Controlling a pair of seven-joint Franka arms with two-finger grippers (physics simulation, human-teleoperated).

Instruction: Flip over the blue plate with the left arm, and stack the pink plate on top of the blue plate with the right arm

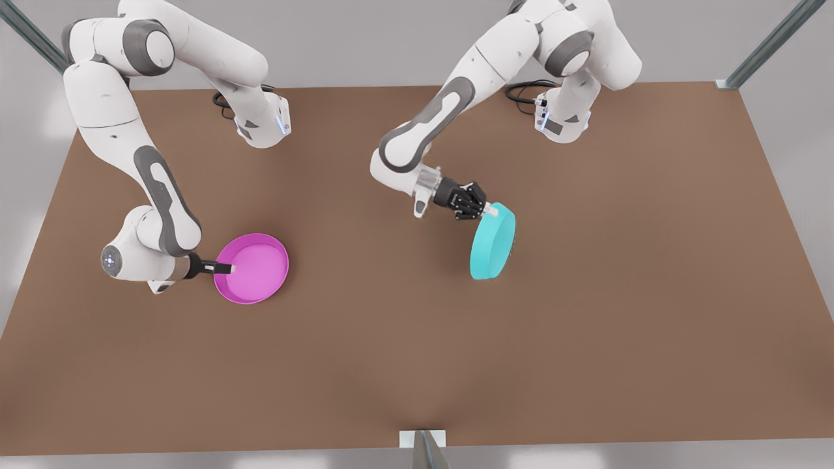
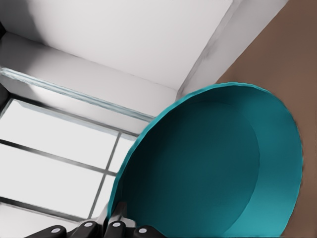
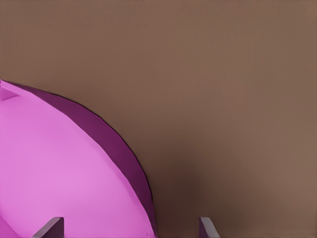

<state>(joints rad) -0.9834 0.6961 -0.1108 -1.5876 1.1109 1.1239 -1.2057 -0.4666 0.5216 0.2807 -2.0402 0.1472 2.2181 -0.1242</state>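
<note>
- Left gripper (image 1: 487, 210), on front view's right: clamped on rim of blue plate (image 1: 493, 241), at the plate's upper edge.
- Blue plate held up on edge, near vertical, tilted; flat base faces front view's right, hollow side faces twd front view's left. Whether its lower edge touches the table (image 1: 586, 326) – can't tell.
- Left wrist view: blue plate's (image 2: 208, 168) hollow inside faces the cam, rim running down to the left gripper (image 2: 116, 220), fingers pinching the rim there.
- Right gripper (image 1: 225, 268), on front view's left: low over the table, at the pink plate (image 1: 254, 268), on the rim side nearest that arm. One finger (image 1: 221, 267) reaches over the rim into the dish.
- Right wrist view: two fingertips (image 3: 49, 227) spread apart, one over pink plate (image 3: 54, 173) interior, the other over bare table outside; rim wall runs btwn them. So jaws parted, straddling the rim, not clenched.
- Pink plate lies flat on table, hollow side up, well apart from blue plate.
- Both arms bent down from mounts at far edge of table; neither idle.
</note>
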